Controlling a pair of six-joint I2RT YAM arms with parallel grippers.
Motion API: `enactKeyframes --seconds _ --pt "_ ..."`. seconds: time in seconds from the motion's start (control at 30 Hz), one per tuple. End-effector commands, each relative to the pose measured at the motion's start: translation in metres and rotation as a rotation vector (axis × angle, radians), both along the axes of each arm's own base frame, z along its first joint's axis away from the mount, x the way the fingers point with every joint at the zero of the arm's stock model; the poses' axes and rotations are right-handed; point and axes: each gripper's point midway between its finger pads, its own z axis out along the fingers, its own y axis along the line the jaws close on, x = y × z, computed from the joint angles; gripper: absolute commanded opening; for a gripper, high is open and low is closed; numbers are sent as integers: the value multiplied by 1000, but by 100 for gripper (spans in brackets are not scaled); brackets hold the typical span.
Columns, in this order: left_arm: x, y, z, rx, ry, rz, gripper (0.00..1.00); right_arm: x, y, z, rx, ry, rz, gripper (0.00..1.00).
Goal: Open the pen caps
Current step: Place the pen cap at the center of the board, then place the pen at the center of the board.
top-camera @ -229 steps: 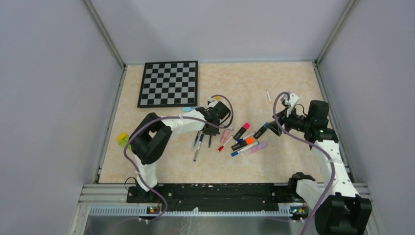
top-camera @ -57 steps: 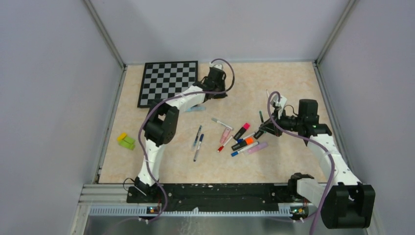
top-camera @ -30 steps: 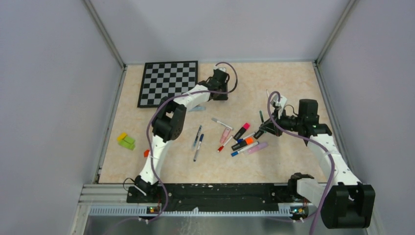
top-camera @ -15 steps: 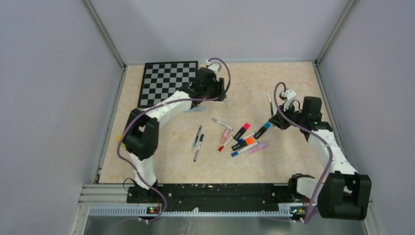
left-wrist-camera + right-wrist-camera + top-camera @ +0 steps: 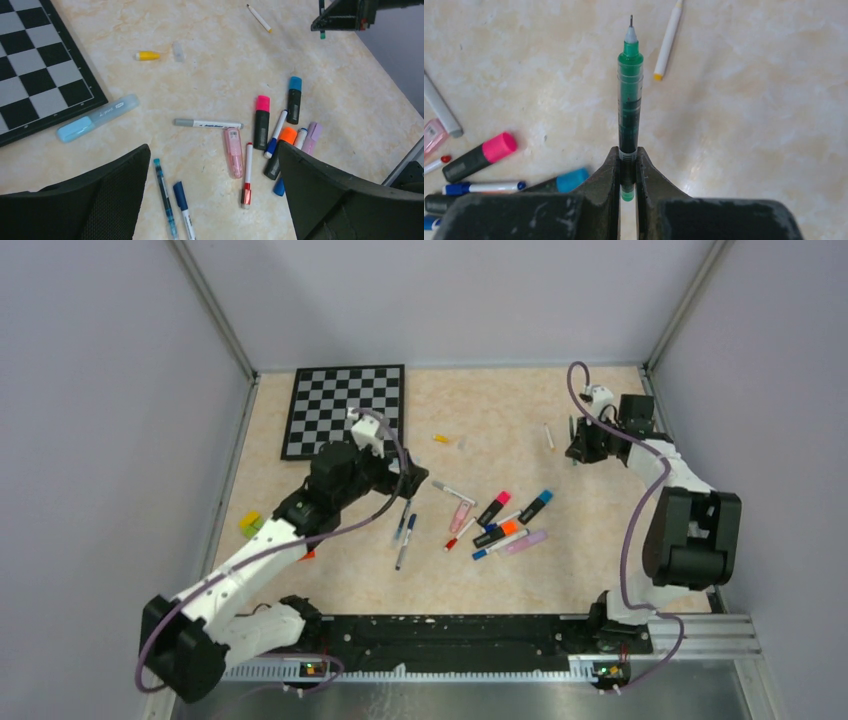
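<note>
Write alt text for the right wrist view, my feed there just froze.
The right gripper is shut on a green pen, uncapped, its fine tip pointing up the picture over the beige table. A thin white pen with a yellow end lies right of the tip; a pink-capped marker and a blue-capped marker lie at lower left.

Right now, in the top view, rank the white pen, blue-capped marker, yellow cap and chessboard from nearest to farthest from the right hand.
1. white pen: just left of the right hand, which grips a green pen.
2. blue-capped marker: in the pile, toward the arm bases.
3. yellow cap: loose, mid-table, farther left.
4. chessboard: far-left corner.
</note>
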Motion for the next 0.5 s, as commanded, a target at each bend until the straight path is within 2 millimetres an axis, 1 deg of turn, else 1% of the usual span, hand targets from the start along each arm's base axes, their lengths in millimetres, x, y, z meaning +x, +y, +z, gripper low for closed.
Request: enactKeyframes --seconds 0.0,0.03,0.07,0.1,0.13,0.2,0.27,0.3,0.47 --pt "-21 26 11 -41 -72 57 99 44 -14 8 -47 -18 5 0" --pt "-28 30 5 -45 -60 61 99 51 -16 4 -48 -6 3 0" --pt "-35 34 7 -59 -62 65 99 58 -17 1 -51 8 1 0" --pt "-40 37 3 -64 -51 69 99 65 -19 -9 -52 33 0 0" --pt "-45 40 0 -71 -40 72 99 72 -20 -10 -51 44 -2 0" --pt "-53 44 -9 -87 -18 78 99 80 -21 -19 -45 77 -1 0" --pt "-60 48 -11 -101 -17 85 99 86 -22 -27 -39 102 0 1" --pt "-62 49 -12 -106 -20 88 99 88 -21 -34 -32 123 0 1" --pt "-63 54 -12 -116 -38 105 99 96 -18 -51 10 183 -7 5"
